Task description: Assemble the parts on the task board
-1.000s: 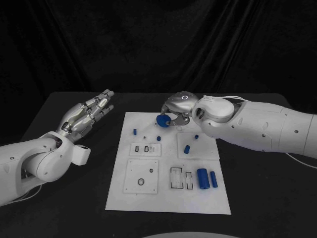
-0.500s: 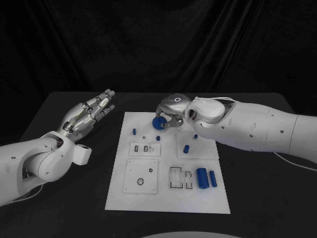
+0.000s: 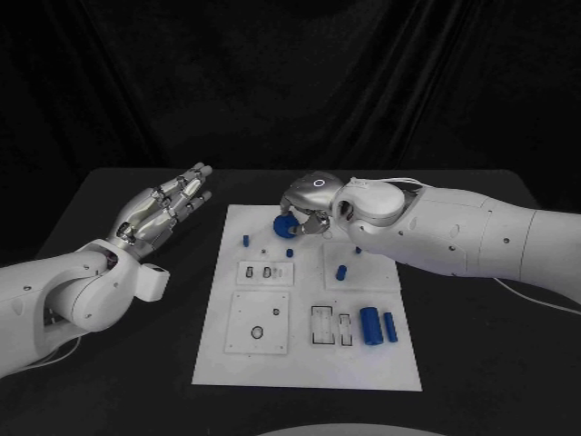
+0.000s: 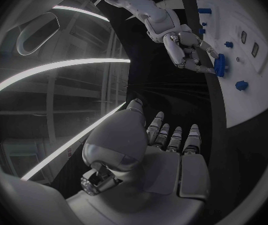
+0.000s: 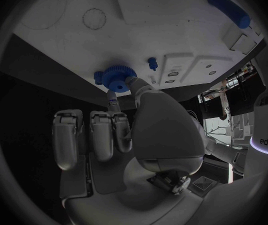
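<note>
The blue gear (image 5: 116,77), a small toothed wheel, is pinched at its rim in the fingers of the right robot hand (image 3: 311,207), low over the far end of the white task board (image 3: 310,368), near that end's left part in the head view. A small blue peg (image 5: 152,62) stands on the board just beside the gear, and another blue piece (image 5: 99,77) peeks out from behind it; whether the gear already touches the board cannot be told. The step in hand looks like seating the gear on its post, so the wheel should be kept flat to the board, its bore lined up over the post, then lowered straight and released only once it sits level; a tilted wheel would likely jam or knock the nearby pegs (image 3: 248,242). Further along the board lie two blue cylinders (image 3: 370,327) near the right edge beside rectangular slots, and a square plate with an oval opening (image 3: 258,334), all untouched. The left robot hand (image 3: 163,211) is held empty, fingers straight and apart, above the black surface (image 3: 121,363) left of the board, well apart from the parts.
</note>
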